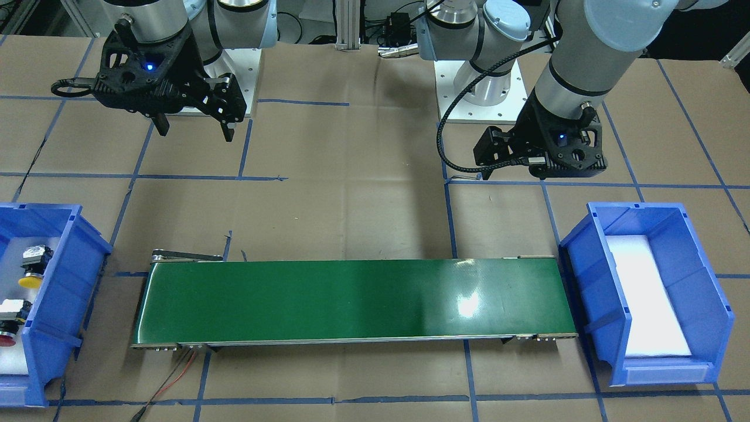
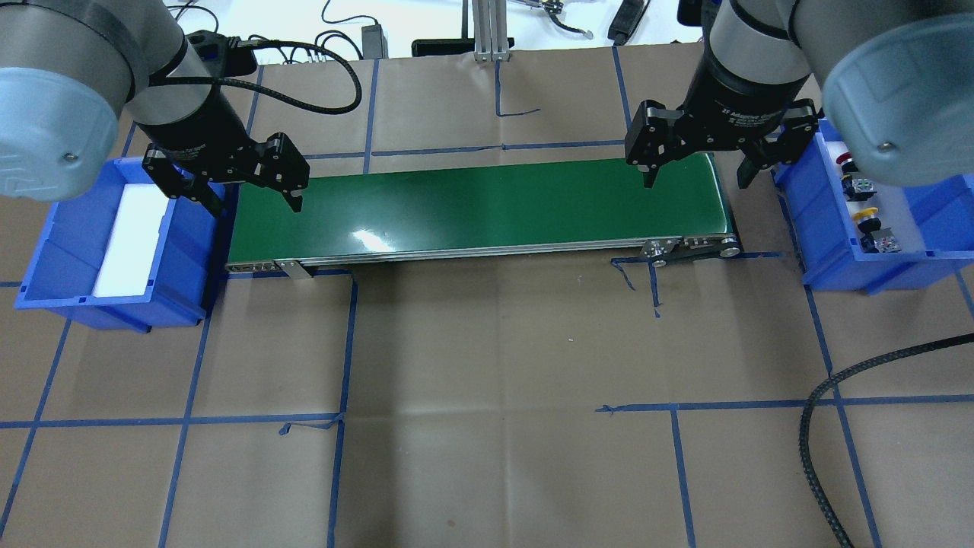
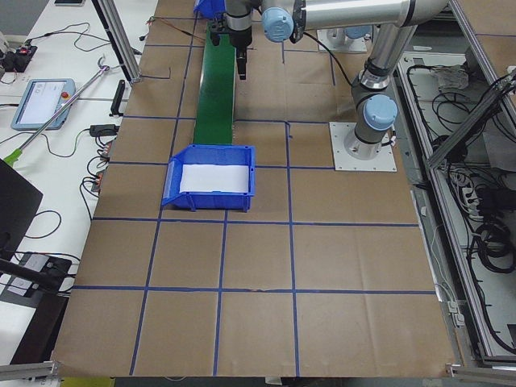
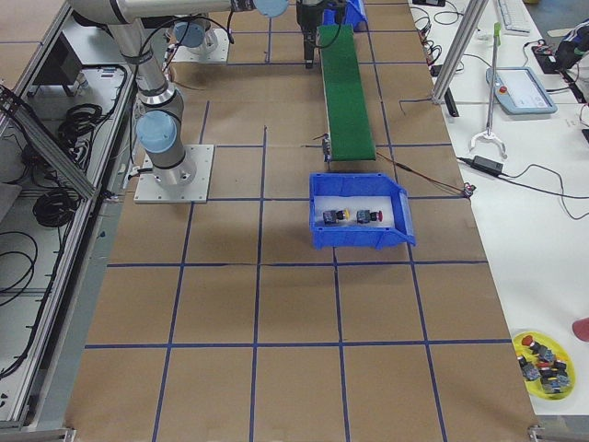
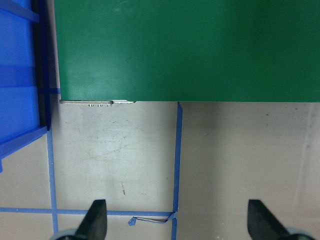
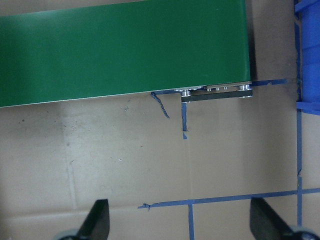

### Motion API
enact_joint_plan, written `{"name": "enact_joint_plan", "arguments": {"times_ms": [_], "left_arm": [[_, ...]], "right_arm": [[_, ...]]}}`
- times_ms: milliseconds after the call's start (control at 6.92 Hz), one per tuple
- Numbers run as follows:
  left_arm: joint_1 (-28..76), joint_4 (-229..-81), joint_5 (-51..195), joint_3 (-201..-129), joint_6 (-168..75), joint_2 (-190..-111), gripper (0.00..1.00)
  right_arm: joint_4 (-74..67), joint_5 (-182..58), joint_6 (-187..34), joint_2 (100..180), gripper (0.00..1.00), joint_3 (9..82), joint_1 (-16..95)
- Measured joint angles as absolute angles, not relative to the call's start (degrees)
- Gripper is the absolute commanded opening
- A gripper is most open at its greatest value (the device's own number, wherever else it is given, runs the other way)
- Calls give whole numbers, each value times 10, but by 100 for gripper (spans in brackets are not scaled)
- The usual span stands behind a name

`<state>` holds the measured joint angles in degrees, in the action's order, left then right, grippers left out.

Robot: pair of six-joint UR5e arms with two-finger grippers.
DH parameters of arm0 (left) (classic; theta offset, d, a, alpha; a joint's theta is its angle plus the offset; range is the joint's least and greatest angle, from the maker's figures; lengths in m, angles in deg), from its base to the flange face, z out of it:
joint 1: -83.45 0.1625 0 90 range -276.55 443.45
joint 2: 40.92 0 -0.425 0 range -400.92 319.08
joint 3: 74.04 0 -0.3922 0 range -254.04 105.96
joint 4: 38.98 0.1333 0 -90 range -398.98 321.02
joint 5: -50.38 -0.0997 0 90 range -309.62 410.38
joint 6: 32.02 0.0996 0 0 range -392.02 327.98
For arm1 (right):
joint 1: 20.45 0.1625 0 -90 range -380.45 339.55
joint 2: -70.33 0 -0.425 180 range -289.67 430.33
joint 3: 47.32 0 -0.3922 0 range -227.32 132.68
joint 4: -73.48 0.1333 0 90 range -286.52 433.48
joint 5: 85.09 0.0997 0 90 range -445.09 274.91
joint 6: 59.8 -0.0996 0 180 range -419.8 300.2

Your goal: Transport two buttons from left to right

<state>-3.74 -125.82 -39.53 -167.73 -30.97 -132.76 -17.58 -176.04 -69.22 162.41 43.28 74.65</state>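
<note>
Currently the yellow button point(image 2: 873, 228) and red button point(image 2: 851, 173) lie in a blue bin point(image 2: 837, 274): likely light, rigid (pinch the black body). Left gripper point(image 2: 255, 202) and right gripper point(image 2: 694, 179) gape empty.

Push-button switches, two, lying in one blue bin point(image 2: 867, 275) outboard of the right gripper point(image 2: 694, 181).
The yellow button point(image 1: 32, 268) has a mushroom cap, a black body and a grey square rear block. The red button point(image 1: 12, 322) is built the same way. Both lie on their sides on the bin's white pad, side by side but apart, with caps pointing away from the robot. They sit lower than the wide-spread gripper and clear of it, the yellow nearer the robot and the red farther.
</note>
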Motion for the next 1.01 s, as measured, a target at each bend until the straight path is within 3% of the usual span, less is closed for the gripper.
{"name": "enact_joint_plan", "arguments": {"times_ms": [1011], "left_arm": [[-37, -1258, -395, -1677, -310, -1328, 100]], "right_arm": [[-179, -1754, -694, 1618, 100, 433, 746]]}}
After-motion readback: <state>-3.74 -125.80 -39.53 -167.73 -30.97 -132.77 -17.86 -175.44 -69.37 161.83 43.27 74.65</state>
